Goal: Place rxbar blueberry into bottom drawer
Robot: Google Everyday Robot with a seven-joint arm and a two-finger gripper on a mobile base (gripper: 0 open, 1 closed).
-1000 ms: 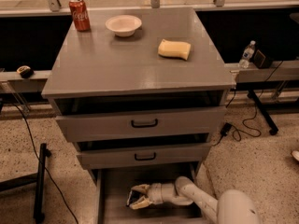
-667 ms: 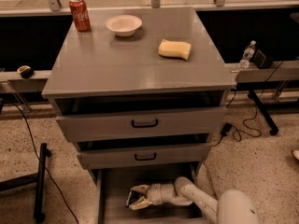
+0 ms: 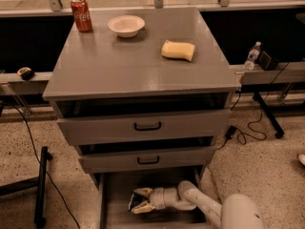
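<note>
The claw point(image 3: 139, 201) lies low inside the bottom drawer point(image 3: 116, 191), at about 6 o'clock from the cabinet's front. It is reached in from the 4 o'clock side on a smooth, rounded white arm point(image 3: 202, 205). Its two pale fingers point(image 3: 143, 192) are opening wide and letting go of the rxbar blueberry point(image 3: 134, 202). The bar shows only as a small, flat, dark shape between the tips, at the claw's 9 o'clock end. No print can be made out on it. It sits just above the drawer's plain grey floor; whether it touches that floor I cannot tell. The bottom drawer is pulled out farthest, a wide shallow tray with flat sides.

Above it, the middle drawer point(image 3: 190, 156) and the top drawer point(image 3: 190, 124) are each partly out. They have matte grey fronts, each with a thin black handle at its centre.

The tabletop point(image 3: 105, 68) is smooth grey with a dull sheen. A yellow sponge point(image 3: 177, 50), soft-edged and blocky, rests at 2 o'clock. A shallow white bowl point(image 3: 126, 26) sits at 12 o'clock, and a red Coca-Cola can point(image 3: 81, 14) stands upright at 11 o'clock.

Off the cabinet, at 3 o'clock, a clear water bottle point(image 3: 252, 56) stands on a side ledge.
</note>
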